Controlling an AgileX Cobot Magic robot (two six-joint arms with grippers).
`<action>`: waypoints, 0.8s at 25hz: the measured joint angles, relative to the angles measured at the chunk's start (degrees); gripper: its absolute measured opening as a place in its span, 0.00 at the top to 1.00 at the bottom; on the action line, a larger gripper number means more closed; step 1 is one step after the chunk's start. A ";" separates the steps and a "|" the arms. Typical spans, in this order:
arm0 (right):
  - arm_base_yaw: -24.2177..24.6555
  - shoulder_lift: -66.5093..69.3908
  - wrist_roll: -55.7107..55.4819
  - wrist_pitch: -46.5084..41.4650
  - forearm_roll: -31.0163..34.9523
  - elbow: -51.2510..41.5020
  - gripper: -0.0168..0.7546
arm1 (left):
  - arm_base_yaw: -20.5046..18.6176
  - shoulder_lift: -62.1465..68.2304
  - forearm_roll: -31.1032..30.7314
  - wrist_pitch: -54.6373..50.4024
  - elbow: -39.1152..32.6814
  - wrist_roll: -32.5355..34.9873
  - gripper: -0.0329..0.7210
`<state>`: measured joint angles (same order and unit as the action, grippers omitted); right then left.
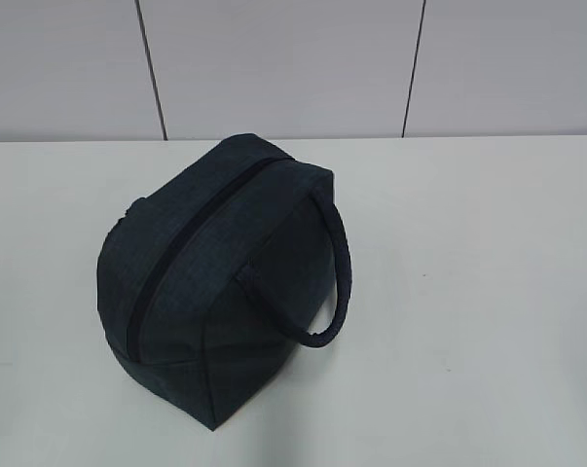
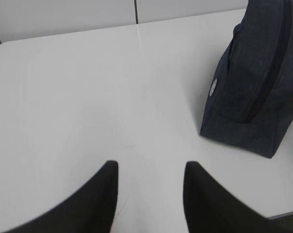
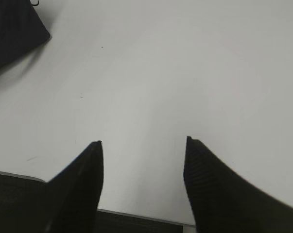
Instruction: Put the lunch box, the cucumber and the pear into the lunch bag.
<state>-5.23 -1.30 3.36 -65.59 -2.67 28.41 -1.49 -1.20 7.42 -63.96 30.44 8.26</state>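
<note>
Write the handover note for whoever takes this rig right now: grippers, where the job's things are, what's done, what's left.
Left gripper: open, empty, over bare table, lunch bag ahead to its right.
Right gripper: open, empty, over bare table; only a corner of the bag shows at its upper left.
Lunch bag: stands alone mid-table, zipper looks closed along the top, handle hanging toward the right side.
Lunch box, cucumber, pear: not visible in any view. Whether they are inside the bag cannot be told.
Done: cannot confirm.
Left: check the bag's contents, then pack whatever is missing.
</note>
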 joint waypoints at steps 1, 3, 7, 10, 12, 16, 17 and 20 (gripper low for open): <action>0.00 0.00 0.00 0.00 0.00 0.00 0.43 | 0.00 0.00 0.00 0.00 0.00 0.00 0.60; 0.00 0.00 0.00 0.00 0.00 0.00 0.43 | 0.00 0.00 0.00 0.00 0.00 0.00 0.60; 0.00 0.00 0.00 0.00 0.00 0.00 0.43 | 0.00 0.00 0.00 0.00 0.00 0.04 0.60; 0.00 0.00 0.00 0.00 0.00 0.00 0.43 | 0.00 0.00 0.00 0.00 0.00 0.04 0.60; 0.00 0.00 -0.09 0.00 0.00 0.00 0.43 | 0.00 0.00 0.00 0.00 0.00 0.04 0.60; 0.00 0.00 -0.09 0.00 0.00 0.00 0.43 | 0.00 0.00 0.00 0.00 0.00 0.04 0.60; 0.00 0.00 -0.09 0.00 0.00 0.00 0.43 | 0.00 0.00 0.00 0.00 0.00 0.04 0.60; 0.00 0.00 -0.09 0.00 0.00 0.00 0.43 | 0.00 0.00 0.00 0.00 0.00 0.04 0.60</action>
<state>-5.23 -1.30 3.26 -65.59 -2.67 28.41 -1.49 -1.20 7.42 -63.96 30.44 8.30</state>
